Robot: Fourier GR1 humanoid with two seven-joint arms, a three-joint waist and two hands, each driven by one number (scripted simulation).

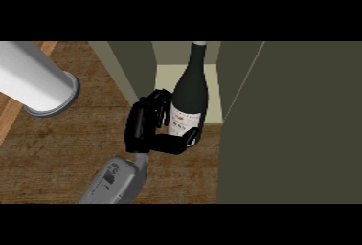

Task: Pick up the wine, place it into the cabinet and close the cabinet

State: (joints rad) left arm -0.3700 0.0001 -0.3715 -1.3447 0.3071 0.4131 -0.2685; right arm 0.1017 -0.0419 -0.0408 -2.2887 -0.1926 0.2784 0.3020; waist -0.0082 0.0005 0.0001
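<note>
Below us, in the head view, we see a brown wooden counter (63, 158) running under an olive-grey cabinet (297, 124), whose door (130, 72) stands open beside a pale inner shelf (166, 79). Our one visible hand (145, 127), at the end of a grey forearm (117, 182) rising from the lower edge, curls its fingers (157, 101) and thumb (185, 139) round the dark wine bottle (189, 91), which is held at the cabinet's mouth with its white label (185, 122) facing us. At upper left a white cylinder (35, 76) stands by the counter's edge.
</note>
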